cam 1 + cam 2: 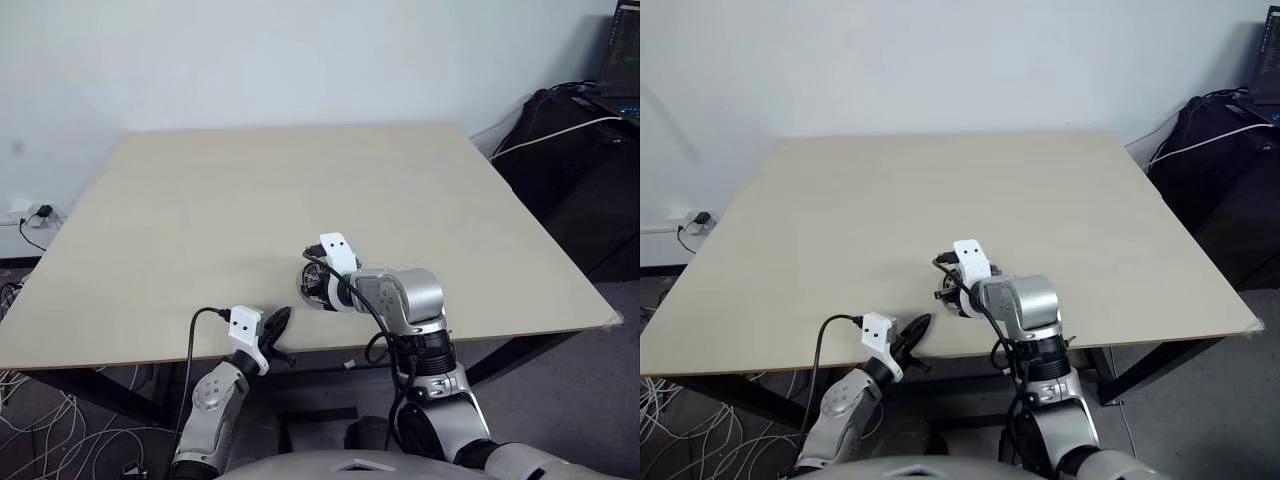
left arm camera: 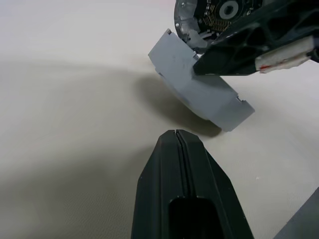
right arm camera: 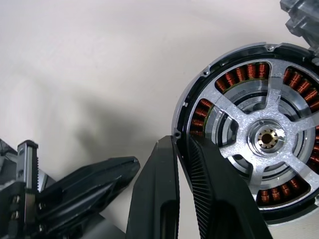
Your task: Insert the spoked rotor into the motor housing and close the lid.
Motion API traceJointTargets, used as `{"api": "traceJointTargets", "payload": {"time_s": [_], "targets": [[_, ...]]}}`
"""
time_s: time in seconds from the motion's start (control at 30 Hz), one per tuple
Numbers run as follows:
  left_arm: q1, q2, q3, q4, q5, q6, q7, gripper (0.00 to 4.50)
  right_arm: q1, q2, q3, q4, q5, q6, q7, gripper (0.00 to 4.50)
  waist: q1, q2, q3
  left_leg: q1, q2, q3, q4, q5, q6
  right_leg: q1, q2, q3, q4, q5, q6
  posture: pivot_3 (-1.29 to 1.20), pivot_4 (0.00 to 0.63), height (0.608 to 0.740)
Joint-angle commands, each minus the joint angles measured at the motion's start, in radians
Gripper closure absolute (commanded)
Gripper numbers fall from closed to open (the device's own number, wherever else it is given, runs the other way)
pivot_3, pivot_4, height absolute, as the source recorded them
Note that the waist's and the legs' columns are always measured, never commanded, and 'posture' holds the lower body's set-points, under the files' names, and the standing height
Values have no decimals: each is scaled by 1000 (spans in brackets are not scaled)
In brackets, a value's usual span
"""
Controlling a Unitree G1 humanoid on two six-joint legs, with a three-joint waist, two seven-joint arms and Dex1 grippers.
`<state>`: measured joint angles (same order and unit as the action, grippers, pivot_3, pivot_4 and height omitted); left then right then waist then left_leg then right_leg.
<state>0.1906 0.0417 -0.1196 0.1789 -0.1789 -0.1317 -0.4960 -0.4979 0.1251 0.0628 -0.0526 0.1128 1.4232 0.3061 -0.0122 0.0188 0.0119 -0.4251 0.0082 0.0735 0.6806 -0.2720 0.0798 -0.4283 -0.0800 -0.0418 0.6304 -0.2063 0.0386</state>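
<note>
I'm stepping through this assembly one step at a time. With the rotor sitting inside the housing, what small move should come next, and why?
Probably set the motor housing down flat: the right gripper pinches its rim, the spoked rotor is already seated, and no lid is on.

A wide pale table (image 1: 300, 190) lies almost bare, open across its far, left and right stretches. Near the front edge the right tool (image 3: 182, 149) pinches the rim of the motor housing (image 3: 199, 94), the spoked rotor (image 3: 259, 132) seated inside, blocking the middle. The left tool (image 1: 277, 325), fingers pressed together, sits at the front edge just beside it, a narrow gap between.
</note>
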Motion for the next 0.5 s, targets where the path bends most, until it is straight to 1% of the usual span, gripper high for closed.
{"api": "traceJointTargets", "payload": {"time_s": [0.03, 0.07, 0.1, 0.2, 0.23, 0.3, 0.4, 0.43, 0.5], "targets": [[-6, -3, -2, -49, -15, 4, 4, 4500, -16, -3, 7, 8, 22, -20, -16, 4048, 0, 0, 0, 0, 0, 0, 0, 0, 0, 0, 0, 0, 0, 0, 0, 0, 0, 740], [-6, -3, -2, -50, -15, 5, 4, 4500, -15, -5, 11, 11, 26, -22, -17, 3686, 0, 0, 0, 0, 0, 0, 0, 0, 0, 0, 1, 0, 0, 0, 0, 0, 0, 740], [-7, -4, -2, -50, -15, 6, 4, 4500, -13, -5, 13, 14, 30, -25, -20, 3479, -1, 0, 0, 0, 0, 0, 1, 0, 0, 0, 3, 0, 0, 0, 0, 0, 0, 740], [-8, -5, -1, -53, -17, 11, 5, 4500, -6, -7, 18, 21, 40, -34, -24, 2560, -4, 0, 0, 0, 0, 1, 1, 0, 1, 1, 5, 0, 0, 0, 1, 0, 0, 740], [-8, -5, -2, -54, -17, 13, 5, 4500, -3, -8, 21, 19, 46, -36, -19, 2176, -6, 0, 0, 0, 0, 1, 1, 0, 1, 1, 5, 0, 1, 0, 1, 0, 0, 740], [-9, -4, -2, -55, -18, 15, 5, 4500, 0, -17, 37, 3, 69, -35, 3, 1572, -9, 0, 0, 1, 0, 1, 2, 1, 1, 1, 5, 0, 1, 0, 1, 0, 0, 740], [-9, -3, -2, -57, -19, 18, 4, 4500, 9, -50, 82, -38, 113, -46, 53, 1572, -12, 0, 0, 1, 0, 1, 2, 1, 2, 1, 6, 0, 1, 0, 1, 0, 0, 740], [-9, -3, -3, -58, -19, 19, 4, 4500, 13, -80, 118, -59, 128, -64, 84, 1572, -12, 0, 0, 1, 0, 1, 2, 2, 3, 1, 6, 0, 1, 0, 1, 0, 0, 740], [-8, -3, -3, -60, -20, 21, 3, 4500, 24, -172, 229, -109, 130, -162, 158, 1572, -12, 0, 0, 1, 0, 1, 2, 2, 4, 1, 6, 0, 1, 0, 1, 0, 0, 740]]}}
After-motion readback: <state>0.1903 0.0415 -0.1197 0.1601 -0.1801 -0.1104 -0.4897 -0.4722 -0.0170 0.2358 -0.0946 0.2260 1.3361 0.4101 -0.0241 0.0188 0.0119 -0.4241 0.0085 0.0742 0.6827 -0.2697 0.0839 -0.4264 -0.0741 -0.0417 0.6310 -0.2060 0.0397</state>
